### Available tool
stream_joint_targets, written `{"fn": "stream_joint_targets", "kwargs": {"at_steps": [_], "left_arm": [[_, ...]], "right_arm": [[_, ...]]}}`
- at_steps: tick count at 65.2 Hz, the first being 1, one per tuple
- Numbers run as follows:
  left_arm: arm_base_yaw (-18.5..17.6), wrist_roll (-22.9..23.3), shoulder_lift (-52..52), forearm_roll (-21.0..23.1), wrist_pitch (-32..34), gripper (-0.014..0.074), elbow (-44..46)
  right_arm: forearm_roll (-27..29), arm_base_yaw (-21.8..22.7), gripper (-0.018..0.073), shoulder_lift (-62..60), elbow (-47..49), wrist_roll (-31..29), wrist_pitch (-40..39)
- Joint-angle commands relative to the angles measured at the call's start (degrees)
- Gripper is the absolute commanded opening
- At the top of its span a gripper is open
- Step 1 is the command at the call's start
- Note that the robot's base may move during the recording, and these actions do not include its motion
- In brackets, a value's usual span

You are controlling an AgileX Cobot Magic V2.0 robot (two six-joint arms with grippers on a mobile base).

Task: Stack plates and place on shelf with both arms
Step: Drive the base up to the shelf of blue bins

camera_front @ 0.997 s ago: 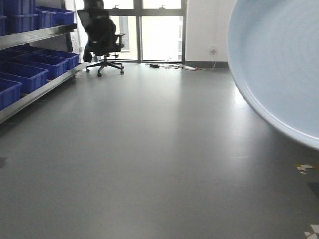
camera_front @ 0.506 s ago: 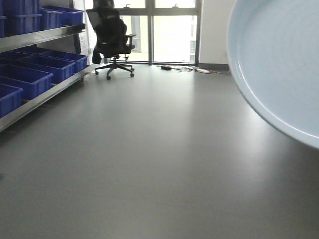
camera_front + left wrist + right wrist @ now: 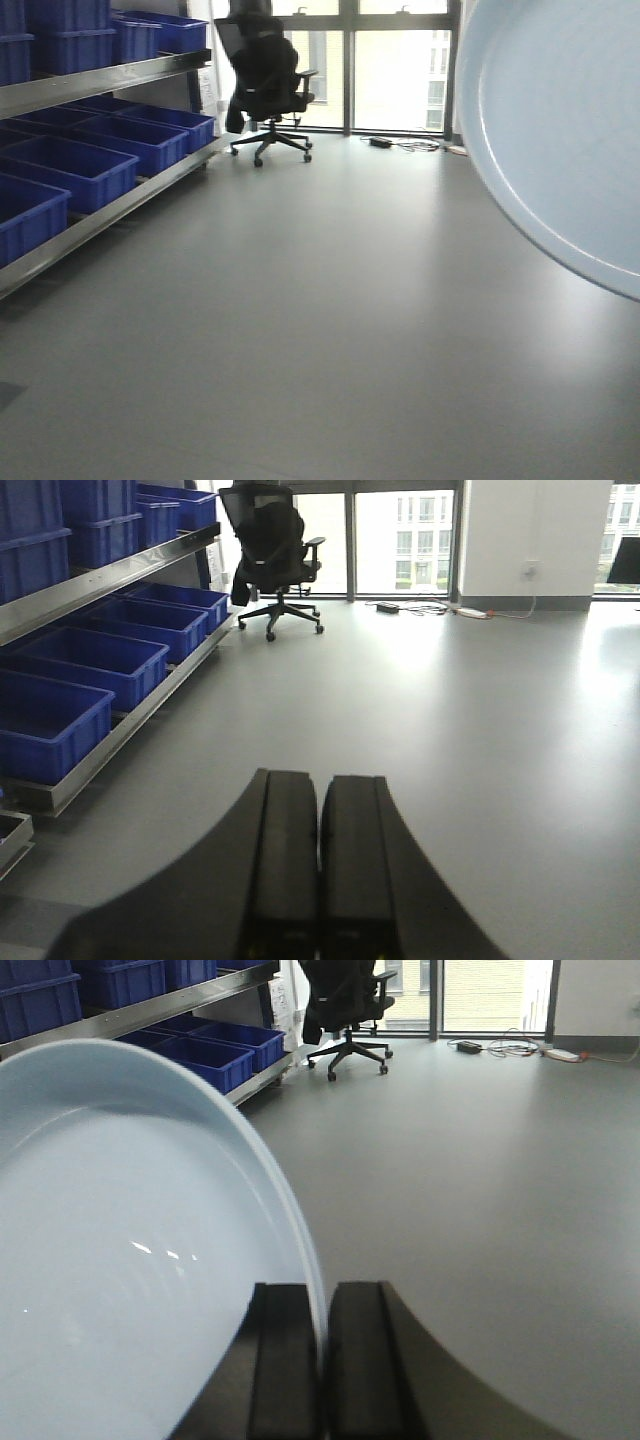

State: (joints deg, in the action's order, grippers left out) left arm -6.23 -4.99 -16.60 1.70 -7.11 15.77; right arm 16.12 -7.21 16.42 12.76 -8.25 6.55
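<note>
Shifted rightward across the front view since a second ago, and grown larger: shelf [image 3: 100, 77], blue crates [image 3: 75, 170], office chair [image 3: 265, 70] and window [image 3: 395, 80]. Unchanged at the right edge: the plate [image 3: 560, 130].

Far left: brushed-steel shelf rails running back toward the window wall, with blue crates side by side on the lower tier and more on the tier above.

Centre: smooth grey floor [image 3: 300, 320], faintly glossy, catching pale light from the window. Black office chair on castors at the far end of the shelf, in front of the tall glass. Cables [image 3: 405, 144] on the floor below the window, white wall to the right of it.

Left wrist view: left gripper [image 3: 320, 785] with both dark fingers pressed together, nothing between them, held above the floor, shelf to its left.

Right: pale blue-white plate held up in the air, well apart from the shelf. Rim pinched between the fingers of the right gripper [image 3: 326, 1300], glossy inside to the left in the right wrist view.
</note>
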Motion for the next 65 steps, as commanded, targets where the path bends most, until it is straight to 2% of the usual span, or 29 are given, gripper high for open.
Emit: {"fn": "stream_joint_targets", "kwargs": {"at_steps": [1,65], "left_arm": [[0.20,0.39,-0.39,0.49,4.89,0.0082,1.94],[0.20,0.39,-0.39,0.49,4.89,0.0082,1.94]], "right_arm": [[0.62,0.33,0.0058,0.25,1.92,-0.26,-5.59],[0.62,0.33,0.0058,0.25,1.92,-0.26,-5.59]]}}
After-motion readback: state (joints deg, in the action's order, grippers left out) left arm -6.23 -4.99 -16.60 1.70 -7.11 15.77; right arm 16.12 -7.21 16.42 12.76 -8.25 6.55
